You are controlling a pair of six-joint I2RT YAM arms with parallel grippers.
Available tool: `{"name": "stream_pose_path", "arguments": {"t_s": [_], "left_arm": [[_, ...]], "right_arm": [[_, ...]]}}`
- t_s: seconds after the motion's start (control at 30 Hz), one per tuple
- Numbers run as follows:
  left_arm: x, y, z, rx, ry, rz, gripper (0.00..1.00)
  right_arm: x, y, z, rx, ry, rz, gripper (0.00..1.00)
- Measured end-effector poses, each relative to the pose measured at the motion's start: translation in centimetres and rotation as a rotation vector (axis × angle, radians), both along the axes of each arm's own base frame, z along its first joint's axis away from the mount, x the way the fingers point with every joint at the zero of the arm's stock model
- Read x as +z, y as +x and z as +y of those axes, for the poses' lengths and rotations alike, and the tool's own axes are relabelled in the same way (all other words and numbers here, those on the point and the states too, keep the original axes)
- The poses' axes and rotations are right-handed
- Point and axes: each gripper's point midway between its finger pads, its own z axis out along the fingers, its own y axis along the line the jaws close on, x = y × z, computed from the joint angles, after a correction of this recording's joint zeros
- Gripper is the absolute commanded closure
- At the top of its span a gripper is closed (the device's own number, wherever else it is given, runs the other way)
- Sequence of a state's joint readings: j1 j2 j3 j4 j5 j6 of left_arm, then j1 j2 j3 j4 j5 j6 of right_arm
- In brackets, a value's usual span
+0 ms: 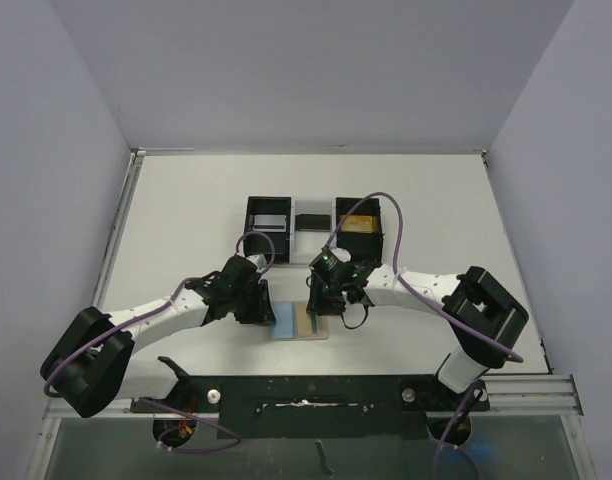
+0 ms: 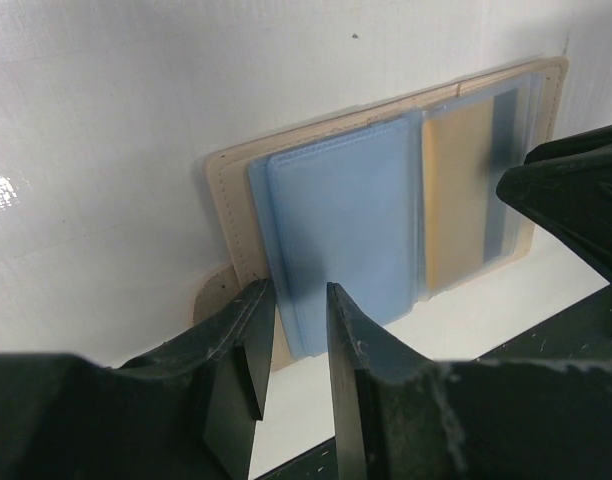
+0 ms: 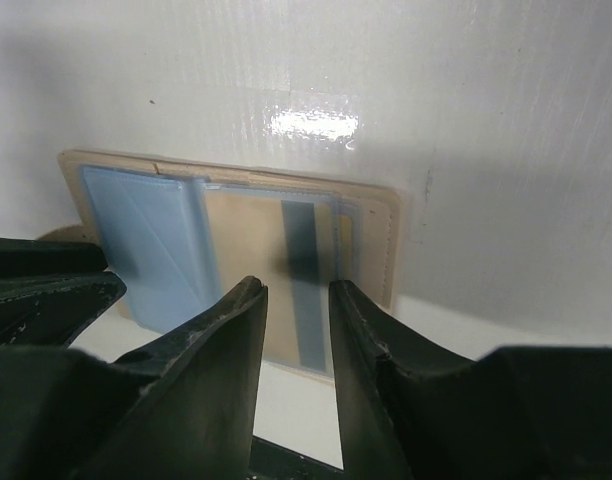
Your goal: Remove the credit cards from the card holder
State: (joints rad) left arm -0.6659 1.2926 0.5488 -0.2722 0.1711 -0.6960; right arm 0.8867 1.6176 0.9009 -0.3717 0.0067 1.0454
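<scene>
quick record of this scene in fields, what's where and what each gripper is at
card holder: tan, lying open and flat on the table between the two arms
blue card: sleeved in one half of the holder
striped card: tan-orange with a dark stripe, sleeved in the other half
left gripper: at the blue card's near edge, jaws slightly apart
right gripper: over the striped card, jaws slightly apart
tray: three compartments, behind the holder; pale flat item in one end bin, yellow item in the other

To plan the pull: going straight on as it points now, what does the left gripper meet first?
Probably the near edge of the light blue card in the open card holder; depth unclear.
</scene>
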Motion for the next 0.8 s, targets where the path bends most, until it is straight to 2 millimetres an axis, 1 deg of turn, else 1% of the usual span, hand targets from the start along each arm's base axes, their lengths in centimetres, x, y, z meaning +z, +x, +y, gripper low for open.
{"name": "stream_pose_path", "arguments": {"t_s": [0.2,0.43,0.6,0.8], "left_arm": [[0.0,0.0,0.0,0.0,0.0,0.001,0.74],[0.0,0.0,0.0,0.0,0.0,0.0,0.74],[0.0,0.0,0.0,0.0,0.0,0.001,0.75],[0.0,0.0,0.0,-0.001,0.001,0.001,0.75]], "right_arm": [[0.5,0.3,-0.1,0.012,-0.031,-0.025,0.65],[0.3,0.1,-0.4,0.012,-0.05,-0.021,0.65],[-0.6,0.0,-0.5,0.018,-0.066,-0.004,0.69],[-0.6,0.1,-0.5,0.031,-0.076,-0.006,0.76]]}}
